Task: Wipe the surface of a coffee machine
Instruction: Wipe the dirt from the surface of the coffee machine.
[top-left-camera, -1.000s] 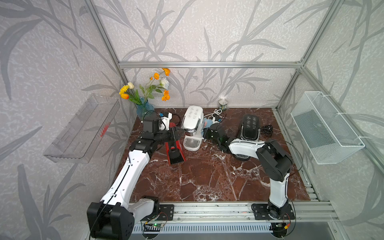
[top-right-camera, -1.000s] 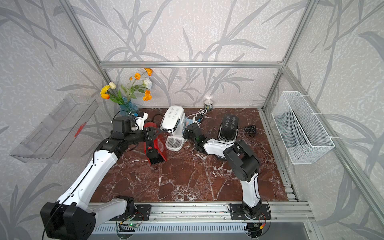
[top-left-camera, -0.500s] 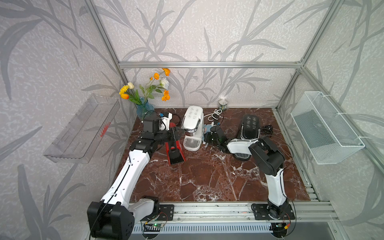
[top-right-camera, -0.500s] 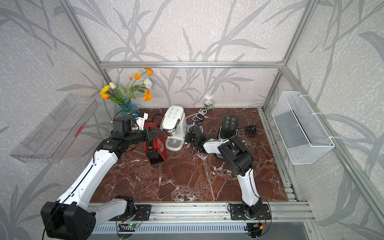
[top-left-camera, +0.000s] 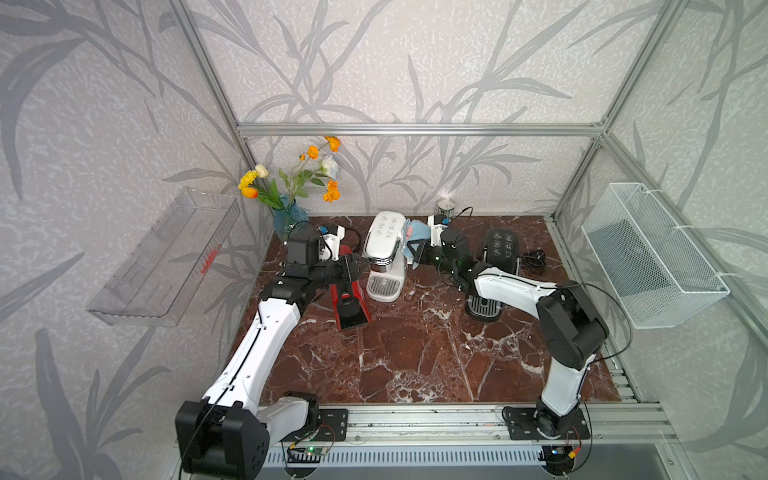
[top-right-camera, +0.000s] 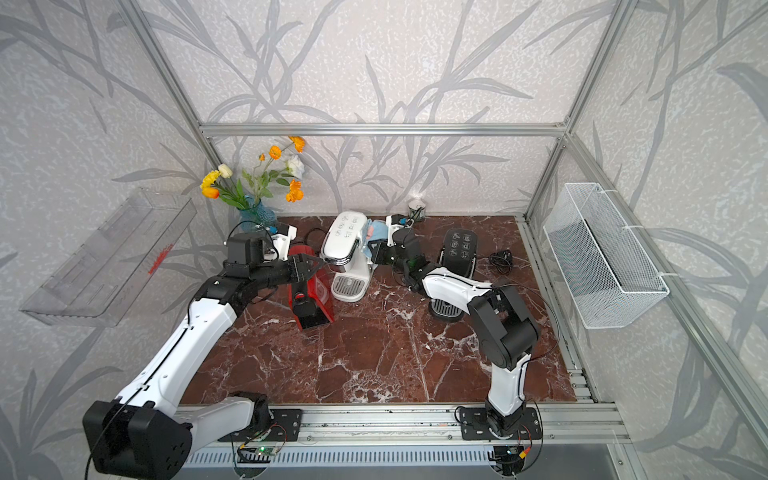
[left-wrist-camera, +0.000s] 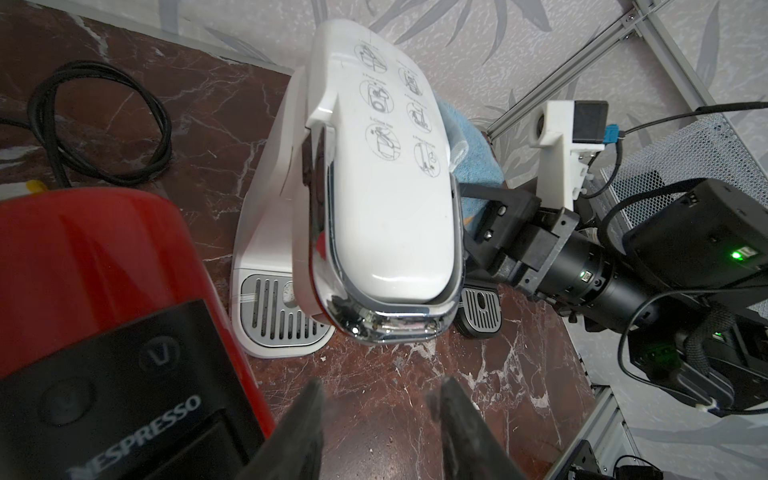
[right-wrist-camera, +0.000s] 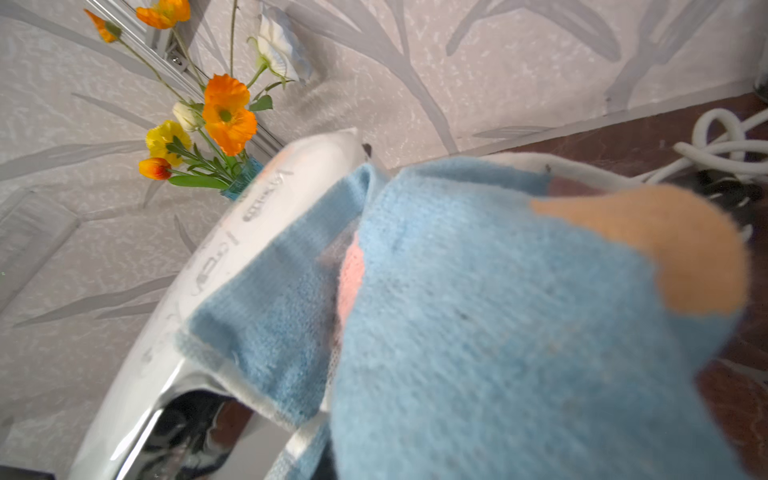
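The white coffee machine (top-left-camera: 385, 239) is set near the back edge of the marble surface (top-left-camera: 415, 353), left of its middle. A blue cloth (top-left-camera: 417, 228) is pinched in the closed right gripper (top-left-camera: 411, 248) and pressed against the machine's side — up by the lid. The left gripper (left-wrist-camera: 378, 386) is held parted and empty — just beside the machine's opposite side, above a red coffee machine (top-left-camera: 349, 299).

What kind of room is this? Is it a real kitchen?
Probably not: it looks like a robot test booth dressed as a kitchen. Robot arms are bolted to a metal rail, an aluminium frame holds wallpapered panels, and a white coffee machine stands on a marble-look counter.
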